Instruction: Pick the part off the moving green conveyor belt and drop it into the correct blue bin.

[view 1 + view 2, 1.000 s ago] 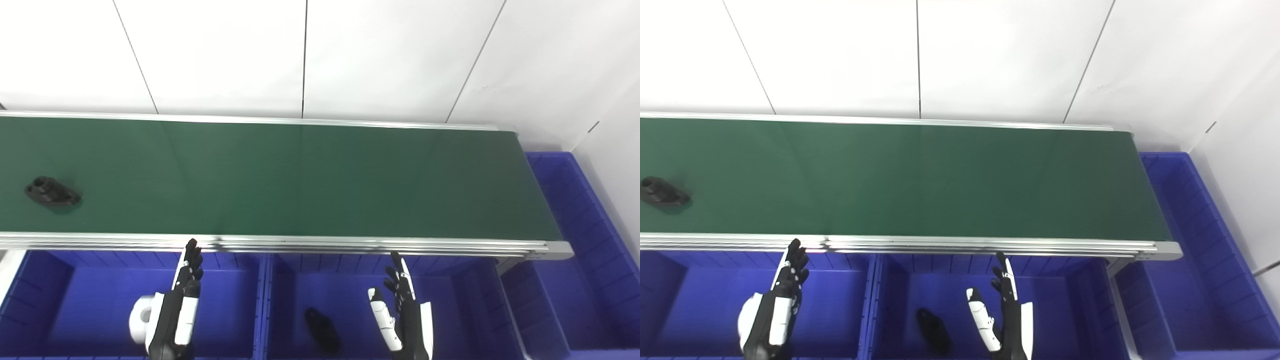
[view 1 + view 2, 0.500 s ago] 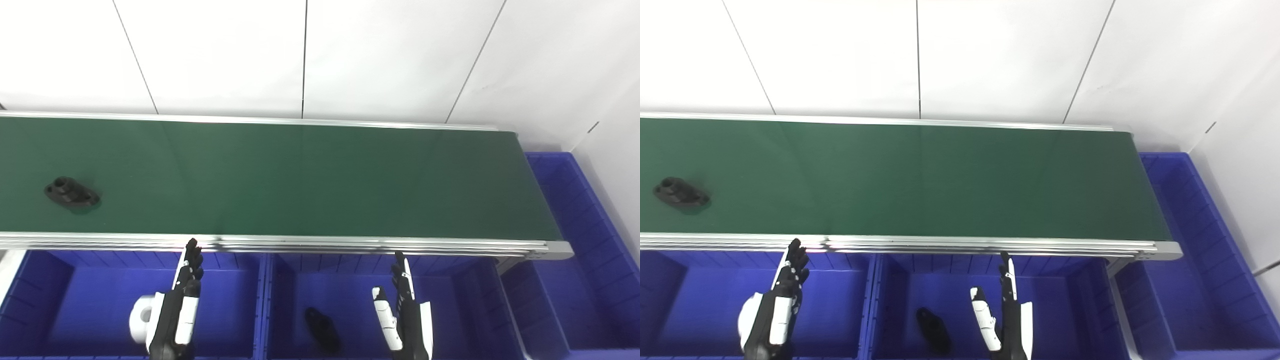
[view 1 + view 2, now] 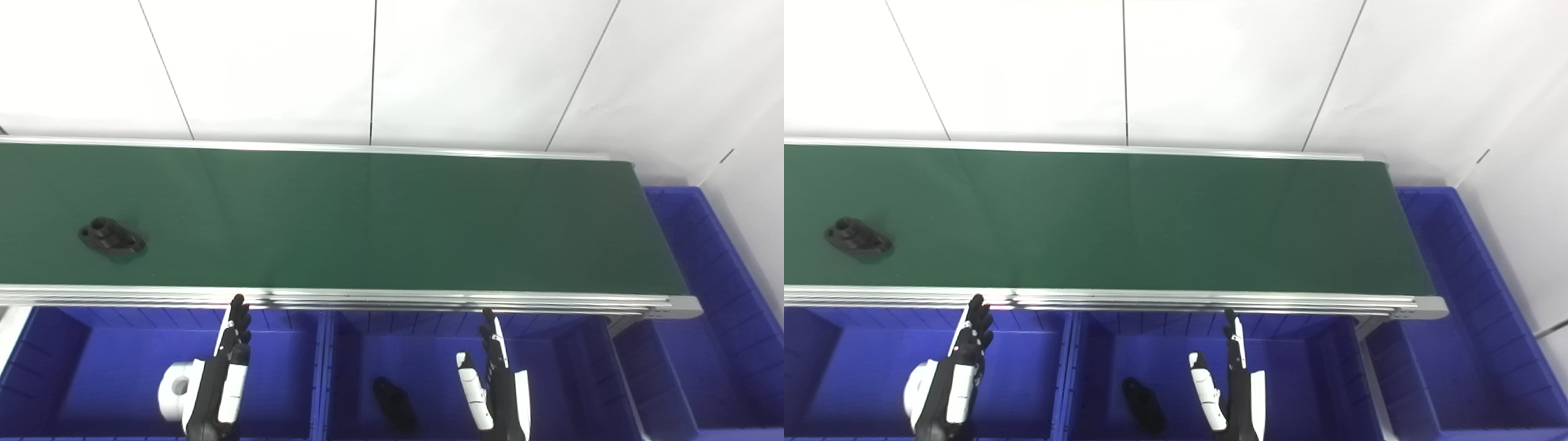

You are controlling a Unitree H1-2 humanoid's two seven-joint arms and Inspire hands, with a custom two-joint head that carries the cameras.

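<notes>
Riding the green conveyor belt [image 3: 380, 214] at its far left is the black part [image 3: 111, 237], a flat piece with one raised round boss and a hole at each end, lying nearer the belt's front edge than its back. Nothing is touching it, and the belt surface around it is bare green. Between the part and both hands is running the silver front rail [image 3: 429, 301] of the conveyor, a raised metal lip along the whole near edge.

Below that rail, the left hand [image 3: 223, 380] is hovering over the left blue bin [image 3: 55, 367], fingers stretched straight and pointing up toward the rail, holding nothing; its fingertips are sitting just beneath the lip, well to the right of the part. The right hand [image 3: 493, 383] is hanging over the middle blue bin [image 3: 569, 361], fingers also extended and spread from the thumb, empty.

Lying on the floor of the middle bin, just left of the right hand, is another black part [image 3: 395, 404]. A third blue bin [image 3: 716, 294] is wrapping around the belt's right end. White wall panels [image 3: 367, 67] are standing behind the conveyor.
</notes>
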